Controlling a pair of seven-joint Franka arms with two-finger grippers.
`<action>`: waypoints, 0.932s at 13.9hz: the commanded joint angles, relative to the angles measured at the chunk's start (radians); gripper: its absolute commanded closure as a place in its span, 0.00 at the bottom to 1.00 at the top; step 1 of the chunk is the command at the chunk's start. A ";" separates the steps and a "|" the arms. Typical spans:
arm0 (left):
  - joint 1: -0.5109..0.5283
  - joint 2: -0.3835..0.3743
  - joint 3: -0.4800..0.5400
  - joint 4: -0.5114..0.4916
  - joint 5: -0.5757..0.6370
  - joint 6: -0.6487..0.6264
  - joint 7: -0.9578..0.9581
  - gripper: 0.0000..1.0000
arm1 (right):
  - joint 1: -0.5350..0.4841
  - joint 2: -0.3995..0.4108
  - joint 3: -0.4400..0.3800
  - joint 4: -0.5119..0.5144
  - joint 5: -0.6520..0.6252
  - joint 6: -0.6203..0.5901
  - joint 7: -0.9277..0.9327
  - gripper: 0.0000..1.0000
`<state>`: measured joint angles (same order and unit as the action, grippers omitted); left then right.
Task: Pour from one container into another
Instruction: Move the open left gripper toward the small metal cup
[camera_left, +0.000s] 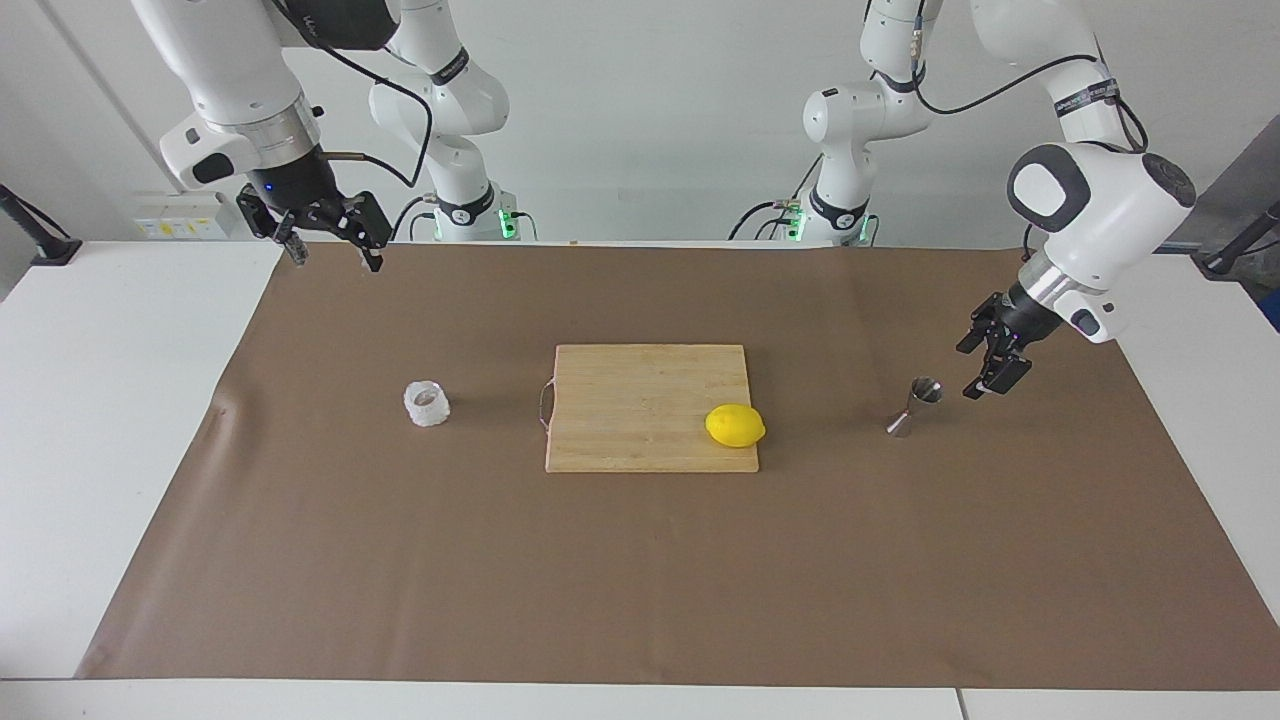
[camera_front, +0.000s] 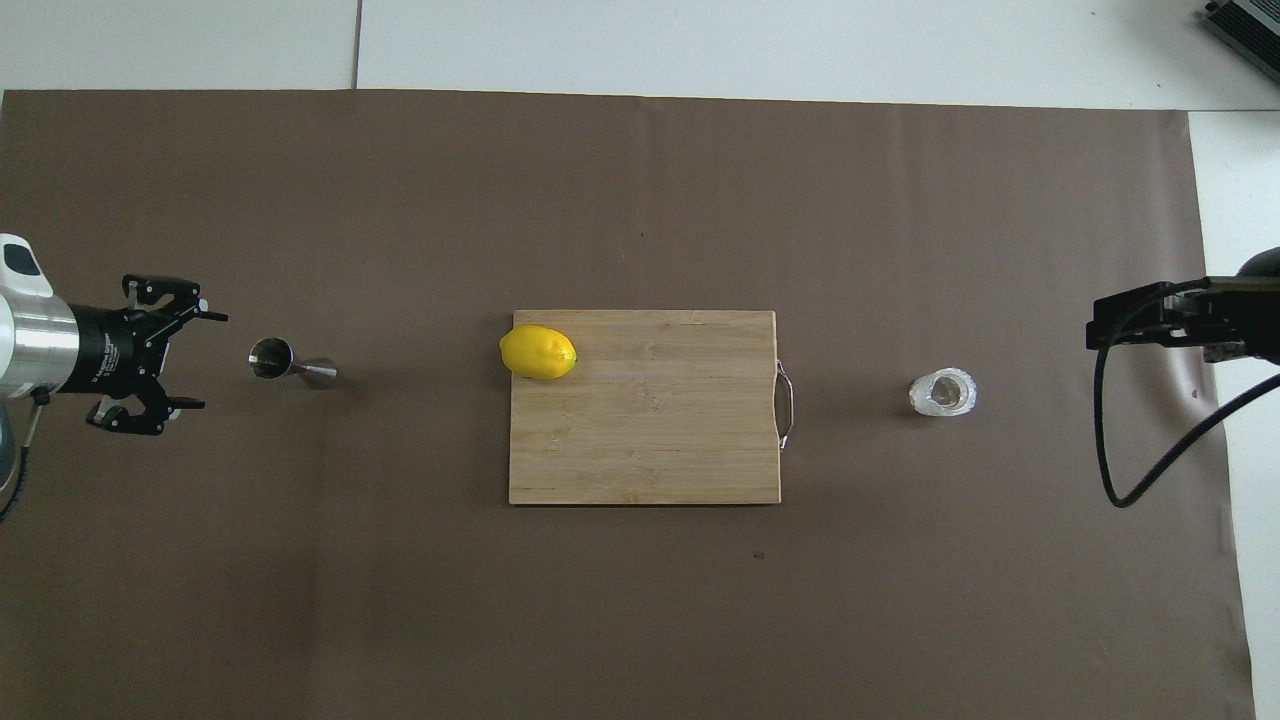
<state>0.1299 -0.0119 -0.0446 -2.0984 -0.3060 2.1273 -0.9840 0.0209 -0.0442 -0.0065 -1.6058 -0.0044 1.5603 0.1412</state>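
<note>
Overhead view shows your left pincer (camera_front: 187, 360) spread wide beside the steel jigger (camera_front: 290, 364) near the left arm's tabletop (camera_front: 640, 620) edge, likely to steady it. Your right pincer (camera_left: 330, 243), also wide, waits near the robots' edge; the textured cup (camera_left: 427, 404) stands untouched toward the right arm's end.

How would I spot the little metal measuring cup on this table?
Start at the wooden cutting board mid-table, then look toward the left arm's end, past the yellow lemon. The small shiny steel hourglass-shaped jigger stands alone on brown paper, the only metal thing, beside the open left gripper.
</note>
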 joint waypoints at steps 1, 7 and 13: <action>0.002 0.003 -0.006 -0.029 -0.024 0.070 -0.004 0.00 | -0.010 -0.010 0.000 -0.008 0.030 -0.011 -0.020 0.00; -0.050 -0.002 -0.006 -0.135 -0.054 0.195 -0.022 0.00 | -0.010 -0.010 0.000 -0.008 0.030 -0.011 -0.020 0.00; -0.061 0.012 -0.006 -0.112 -0.061 0.194 -0.081 0.00 | -0.010 -0.010 0.000 -0.008 0.030 -0.011 -0.020 0.00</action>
<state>0.0792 -0.0073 -0.0596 -2.2204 -0.3462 2.3062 -1.0524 0.0209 -0.0442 -0.0065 -1.6058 -0.0044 1.5603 0.1412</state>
